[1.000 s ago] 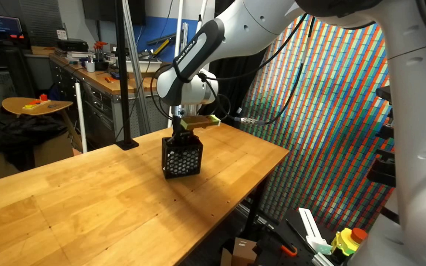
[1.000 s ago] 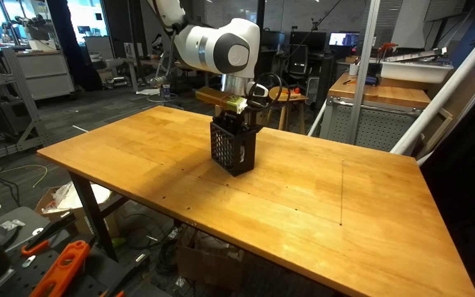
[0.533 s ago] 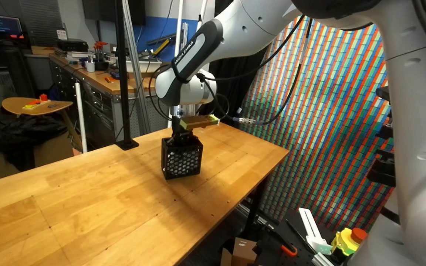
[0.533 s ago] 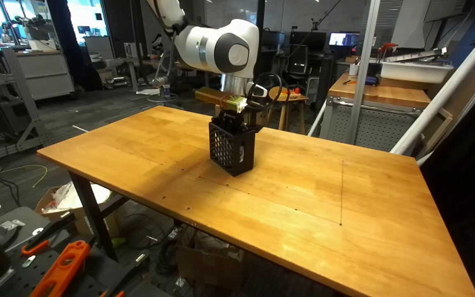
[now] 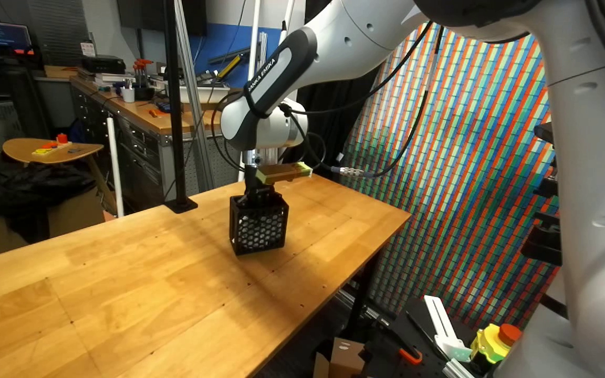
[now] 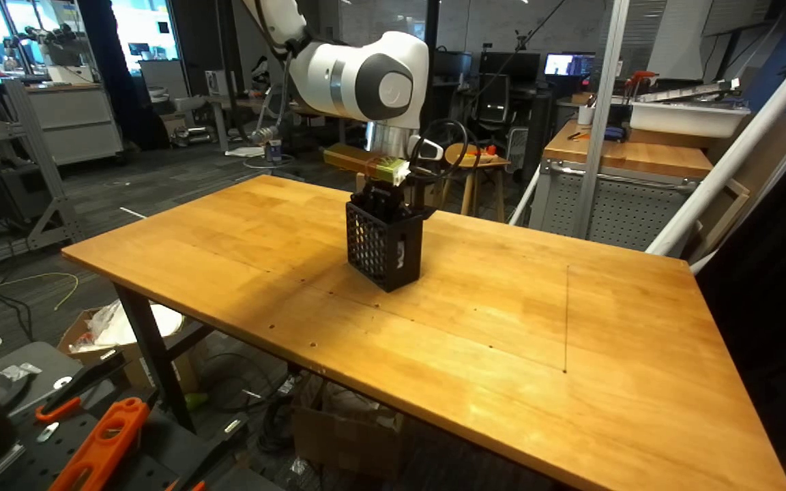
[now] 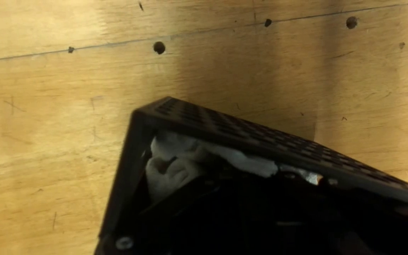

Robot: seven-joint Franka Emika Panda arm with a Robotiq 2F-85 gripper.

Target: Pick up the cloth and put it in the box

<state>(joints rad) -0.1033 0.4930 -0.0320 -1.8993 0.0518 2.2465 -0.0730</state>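
A black box with lattice sides (image 5: 233, 226) stands on the wooden table; it also shows in an exterior view (image 6: 403, 273) and in the wrist view (image 7: 120, 177). A crumpled off-white cloth (image 7: 170, 175) lies inside the box, against its corner and lattice wall. A pale patch shows through the box's side slot (image 6: 400, 254). My gripper (image 5: 260, 198) points down with its fingers inside the box; its upper part also shows above the rim (image 6: 381, 201). The fingertips are hidden by the box walls and are too dark in the wrist view, so their opening does not show.
The wooden table (image 5: 139, 273) spreads around the box. A black post (image 5: 179, 205) is fixed at the table's edge. A wood-coloured block with yellow-green tape (image 6: 366, 164) is attached at my wrist. Cables hang along the arm.
Over the first half second the arm shifts very slightly, and the box shifts by a hair in an exterior view. Since then nothing visibly moves.
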